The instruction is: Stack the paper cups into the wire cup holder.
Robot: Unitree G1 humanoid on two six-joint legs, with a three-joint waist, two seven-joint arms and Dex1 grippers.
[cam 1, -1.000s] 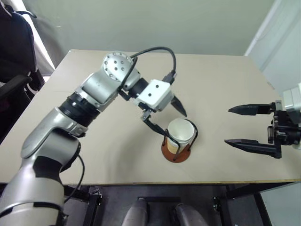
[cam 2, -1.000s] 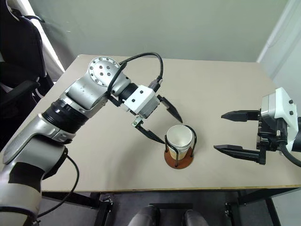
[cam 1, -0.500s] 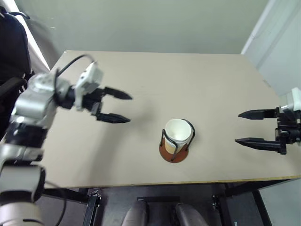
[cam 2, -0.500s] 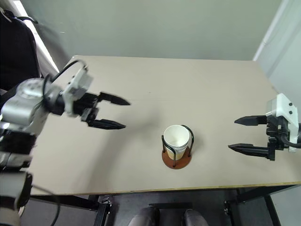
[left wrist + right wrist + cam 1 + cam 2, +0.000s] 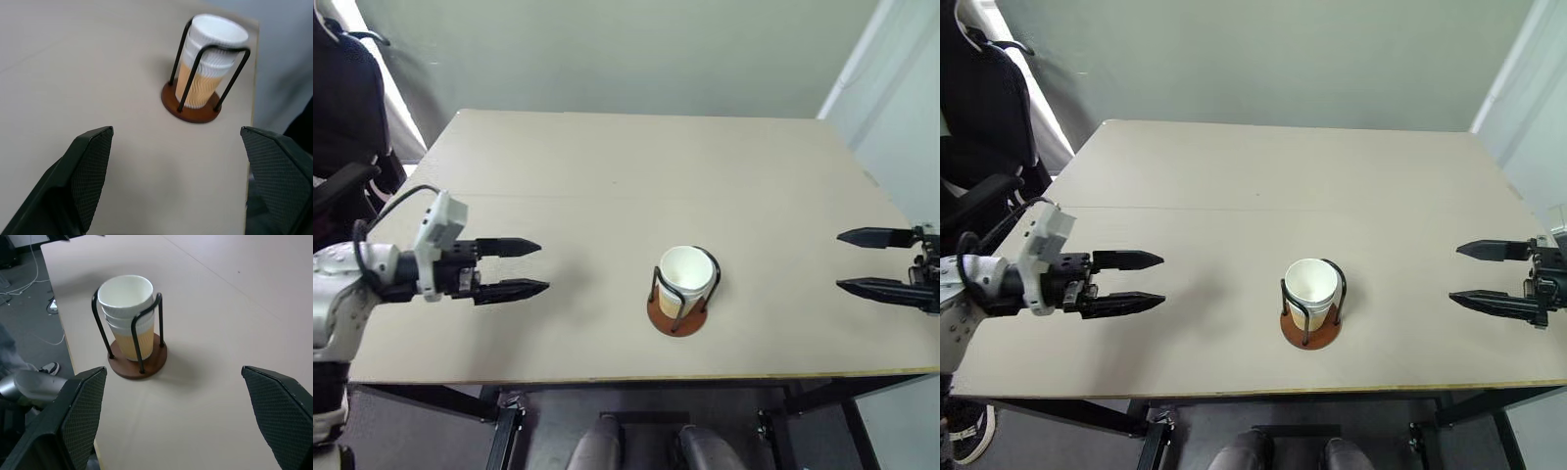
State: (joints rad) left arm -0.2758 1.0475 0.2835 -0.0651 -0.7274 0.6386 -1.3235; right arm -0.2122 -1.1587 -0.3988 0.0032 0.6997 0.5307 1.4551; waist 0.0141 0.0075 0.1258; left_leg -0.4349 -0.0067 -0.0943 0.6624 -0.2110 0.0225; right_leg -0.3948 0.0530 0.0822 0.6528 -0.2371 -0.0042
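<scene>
While the paper cups (image 5: 685, 275) sit nested one inside another in the wire cup holder (image 5: 677, 311), I can count the stepped white rims in both wrist views, with the tan-orange wall of the lowest cup showing between the black hoops. That stack stands upright on the reddish-brown disc base, near the front edge of the bench (image 5: 636, 166) and about midway between my two arms. Black wire hoops rise on either side of the cups and reach to about the level of the top rim. From the head camera I see the left gripper (image 5: 531, 266) out over the left part of the bench, well apart from the holder, its two black fingers spread wide with nothing between them and pointing in toward the cups. On the opposite side the right gripper (image 5: 848, 260) hangs over the right edge of the bench, also well apart from the holder, fingers parted and empty, pointing in toward the stack from that side. Both wrist cameras look between their own spread fingers straight at the holder. Beyond the left rear corner of the bench stands a dark office chair (image 5: 984, 127), and a pale wall runs behind the bench.
</scene>
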